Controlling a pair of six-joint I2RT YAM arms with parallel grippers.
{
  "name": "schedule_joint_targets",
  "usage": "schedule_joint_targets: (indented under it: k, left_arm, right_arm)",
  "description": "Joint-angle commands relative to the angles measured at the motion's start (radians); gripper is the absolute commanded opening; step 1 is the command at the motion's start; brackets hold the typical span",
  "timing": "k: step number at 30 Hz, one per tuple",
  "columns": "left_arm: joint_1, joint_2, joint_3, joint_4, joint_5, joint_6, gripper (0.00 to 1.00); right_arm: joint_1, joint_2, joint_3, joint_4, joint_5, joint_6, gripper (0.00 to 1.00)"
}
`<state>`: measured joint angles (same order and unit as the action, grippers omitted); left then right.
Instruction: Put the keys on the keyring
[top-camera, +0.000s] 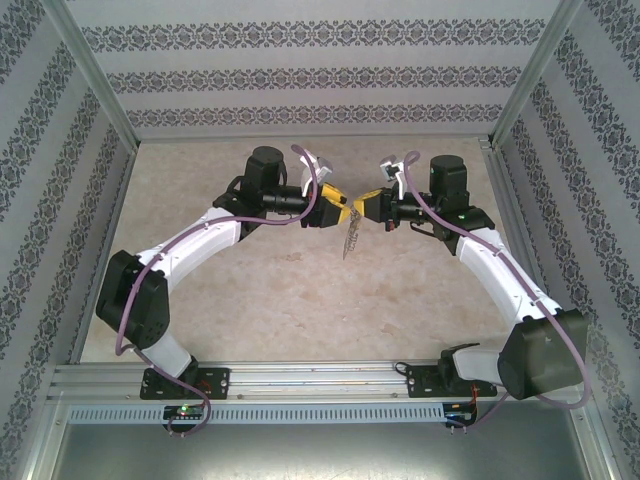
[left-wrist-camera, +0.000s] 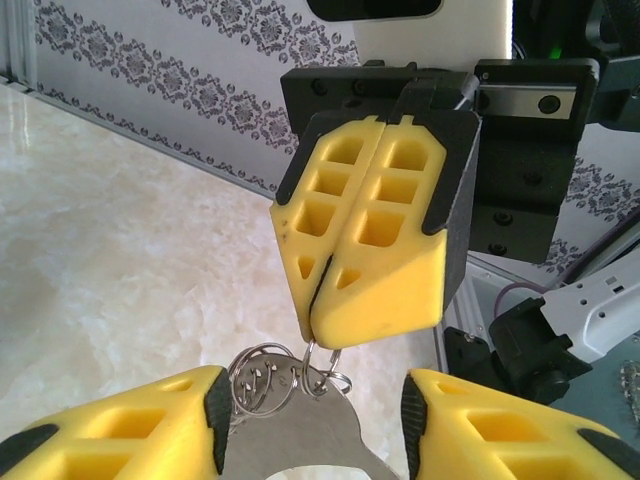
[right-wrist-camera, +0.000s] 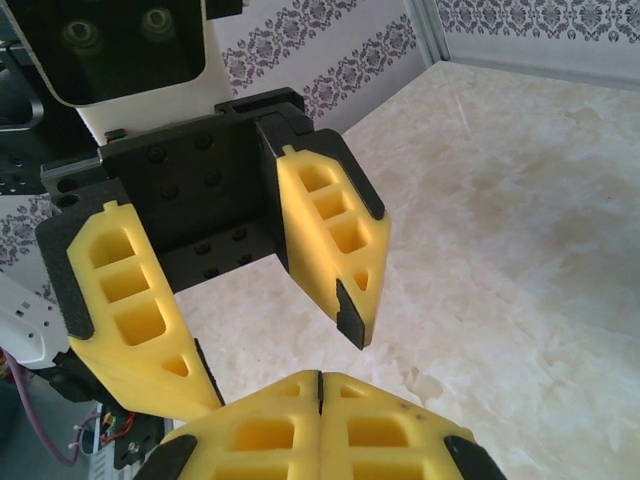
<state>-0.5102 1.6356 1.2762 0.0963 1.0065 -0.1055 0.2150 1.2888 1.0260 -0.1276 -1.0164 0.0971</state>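
Above the table (top-camera: 260, 300) I held the keyring (top-camera: 350, 238) in the air, so either side could work on it. My right gripper (left-wrist-camera: 318, 338) was clenched on its small ring (left-wrist-camera: 312, 352), plain from the left wrist, a mere glint from above. My left gripper (top-camera: 340, 208) stood apart around its grey loop (left-wrist-camera: 300, 440); gripping or not, I could not tell.

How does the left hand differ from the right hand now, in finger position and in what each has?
The left hand has its fingers apart; the right hand has them pressed together. The left hand's fingers flank the grey keyring, clamped or not I cannot tell; the right hand pinches a small wire ring at its tips. Both have yellow fingers and face each other.
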Motion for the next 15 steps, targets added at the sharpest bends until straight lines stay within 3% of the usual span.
schedule_joint_targets:
  k: [1, 15]
  left_arm:
    - [0.006, 0.02, 0.031, 0.023, 0.051, -0.02, 0.46]
    - [-0.012, 0.048, 0.043, 0.069, 0.073, -0.053, 0.34]
  right_arm:
    - [0.013, -0.026, 0.017, 0.025, -0.042, -0.021, 0.0]
    - [0.023, -0.02, 0.014, 0.035, -0.036, -0.018, 0.0]
